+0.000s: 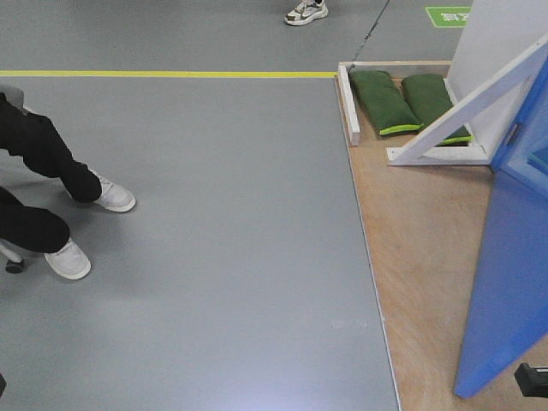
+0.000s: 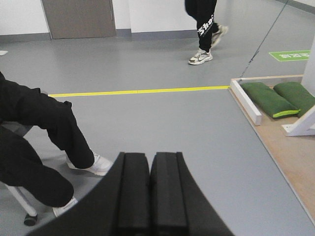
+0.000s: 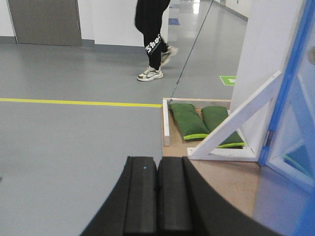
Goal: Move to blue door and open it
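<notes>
L pincer [image 2: 149, 164]: matte black rectangular pads clenched flat together, nothing between them, held low and pointing roughly level over the floor. R pincer [image 3: 157, 167]: same clenched, empty state, aimed twd the door rig. Both arms are out of shot; only pad backs and curved black housing show. Ahead and to the R of the R pincer, well apart from both, is the blue door [image 1: 507, 282], a glossy flat panel, upright over a plywood platform [image 1: 419, 248]. It is cut off by the frame edge in front and R-wrist views, so handle and lock can't be made out. Beside it is a white diagonal brace [image 1: 479, 103] of painted wood. Behind that, two green sandbags [image 1: 381, 98], soft and lime-edged, lie side by side on the platform. Smooth grey floor [image 1: 240, 257] is crossed by a yellow tape line [image 1: 163, 74]. At L is a seated person [image 1: 43, 167], black trousers, white shoes, torso cut off. Farther off is a walker [image 3: 152, 34], legs only.
</notes>
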You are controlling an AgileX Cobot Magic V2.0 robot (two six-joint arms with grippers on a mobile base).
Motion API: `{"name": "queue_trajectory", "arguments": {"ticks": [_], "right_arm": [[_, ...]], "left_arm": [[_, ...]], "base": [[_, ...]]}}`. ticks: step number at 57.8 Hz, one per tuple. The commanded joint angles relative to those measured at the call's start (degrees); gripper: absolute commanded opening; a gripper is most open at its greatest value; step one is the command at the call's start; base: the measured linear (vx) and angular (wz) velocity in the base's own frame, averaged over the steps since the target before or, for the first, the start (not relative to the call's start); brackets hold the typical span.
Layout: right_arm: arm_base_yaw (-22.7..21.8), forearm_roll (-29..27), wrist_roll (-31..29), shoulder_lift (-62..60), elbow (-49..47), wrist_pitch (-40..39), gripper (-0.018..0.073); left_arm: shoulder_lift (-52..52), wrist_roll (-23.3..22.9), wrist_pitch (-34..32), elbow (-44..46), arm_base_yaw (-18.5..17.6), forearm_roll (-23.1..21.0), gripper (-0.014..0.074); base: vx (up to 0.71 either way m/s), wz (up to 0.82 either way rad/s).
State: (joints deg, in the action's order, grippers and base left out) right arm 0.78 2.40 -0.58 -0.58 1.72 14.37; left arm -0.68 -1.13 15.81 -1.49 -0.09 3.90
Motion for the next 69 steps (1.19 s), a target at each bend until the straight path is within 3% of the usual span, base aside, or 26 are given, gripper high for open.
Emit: {"name": "queue_trajectory", "arguments": {"ticks": [1,42,69], "right_arm": [[-0.32,0.41,-0.12,-0.83,0.12,-4.83,0.0012],[-0.32,0.41,-0.12,-0.83,0.12,-4.83,0.0012],[-0.32,0.41,-0.12,-0.83,0.12,-4.83,0.0012]], "left_arm": [[-0.69,-0.39,-4.86,1.49,-0.38,-0.12,0.0073],[-0.69,-0.39,-4.86,1.49,-0.38,-0.12,0.0073],[-0.69,-0.39,-4.86,1.49,-0.38,-0.12,0.0073]], "base": [[0.38,0.06],[0.35,0.00],[0.14,-0.04]]}}
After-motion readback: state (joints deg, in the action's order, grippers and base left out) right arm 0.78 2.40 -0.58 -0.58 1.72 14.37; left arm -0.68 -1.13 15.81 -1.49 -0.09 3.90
